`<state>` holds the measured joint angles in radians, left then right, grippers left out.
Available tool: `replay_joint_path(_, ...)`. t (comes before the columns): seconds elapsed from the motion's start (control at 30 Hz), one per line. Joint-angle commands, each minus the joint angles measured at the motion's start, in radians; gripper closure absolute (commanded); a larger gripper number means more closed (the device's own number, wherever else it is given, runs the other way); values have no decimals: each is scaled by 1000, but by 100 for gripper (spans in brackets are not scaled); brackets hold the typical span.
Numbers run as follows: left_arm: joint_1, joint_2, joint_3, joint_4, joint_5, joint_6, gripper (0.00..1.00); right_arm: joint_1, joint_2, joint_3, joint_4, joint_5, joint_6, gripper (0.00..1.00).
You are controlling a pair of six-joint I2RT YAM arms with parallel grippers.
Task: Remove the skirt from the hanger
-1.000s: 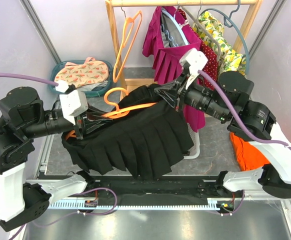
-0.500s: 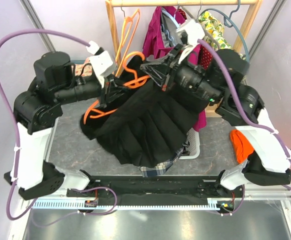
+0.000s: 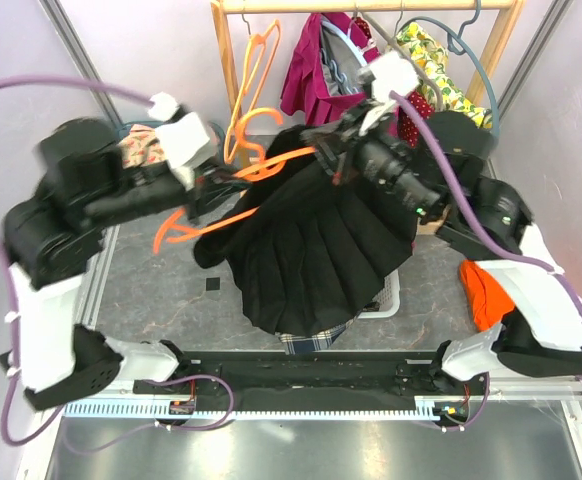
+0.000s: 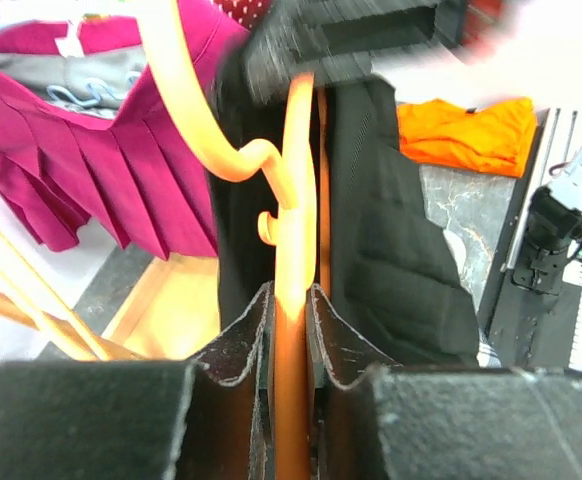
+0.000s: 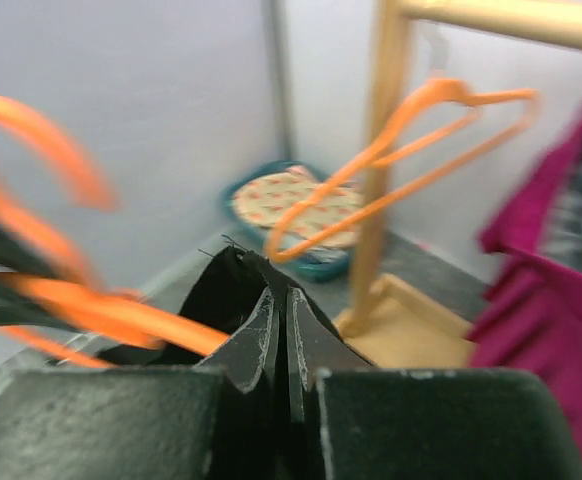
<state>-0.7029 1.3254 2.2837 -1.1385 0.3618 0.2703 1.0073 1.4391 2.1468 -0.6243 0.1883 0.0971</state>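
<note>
The skirt (image 3: 311,255) is judged soft, light (pleats sag), best taken at waistband; L gripper (image 4: 289,298) clamped on hanger (image 4: 293,180), R gripper (image 5: 281,302) on its cloth.

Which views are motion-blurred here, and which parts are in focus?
Top external: left arm smeared by motion, black skirt and rack sharper. Left wrist: orange hanger crisp between the fingers, top of frame blurred. Right wrist: hanger and background streaked, fingertips sharp.
</note>
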Motion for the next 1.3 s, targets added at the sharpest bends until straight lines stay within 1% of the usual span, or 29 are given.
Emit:
replay_joint_path(0.0, -9, -199, -35, 91, -30, 41, 98, -6, -118, 73, -37, 305, -143, 100)
replay_joint_path(0.03, -9, -222, -46, 79, -40, 46, 98, -6, -153, 73, -35, 363, -173, 100)
replay_joint_path(0.13, -3, -294, -67, 71, -98, 58, 98, -6, -224, 45, -35, 440, -198, 100)
replay_joint_path(0.3, 23, -328, -32, 103, -174, 49, 98, -4, -285, 15, -31, 456, -163, 100)
replay_joint_path(0.43, 33, -316, -41, 149, -241, 18, 98, -6, -290, 47, -11, 448, -139, 100)
replay_joint_path(0.47, 33, -318, -59, 163, -259, 15, 98, -6, -289, 53, -9, 435, -131, 100)
replay_joint_path(0.63, 37, -322, -104, 164, -235, 0, 98, -6, -266, 18, -12, 375, -100, 100)
replay_joint_path(0.67, 42, -322, -118, 163, -230, -5, 98, -6, -249, 12, -11, 352, -68, 100)
replay_joint_path(0.77, 48, -321, -128, 166, -241, -13, 98, -6, -203, 1, -8, 309, -42, 100)
replay_joint_path(0.83, 49, -319, -135, 172, -268, -11, 98, -6, -183, -10, 9, 246, -2, 100)
replay_joint_path(0.87, 51, -316, -142, 177, -312, -13, 98, -6, -168, -21, 32, 220, 16, 100)
replay_joint_path(0.9, 52, -316, -148, 189, -334, -13, 98, -6, -160, -37, 44, 167, 50, 100)
replay_joint_path(0.97, 54, -322, -171, 203, -381, -11, 98, -6, -141, -60, 87, 120, 82, 100)
replay_joint_path(1.03, 57, -324, -185, 206, -388, -13, 98, -6, -134, -111, 118, 64, 125, 100)
replay_joint_path(1.1, 62, -327, -190, 207, -391, -16, 98, -6, -131, -178, 147, 54, 150, 100)
replay_joint_path(1.17, 66, -330, -196, 206, -383, -17, 98, -6, -149, -246, 175, 74, 167, 100)
replay_joint_path(1.27, 71, -339, -207, 204, -365, -19, 98, -6, -192, -449, 225, 144, 181, 100)
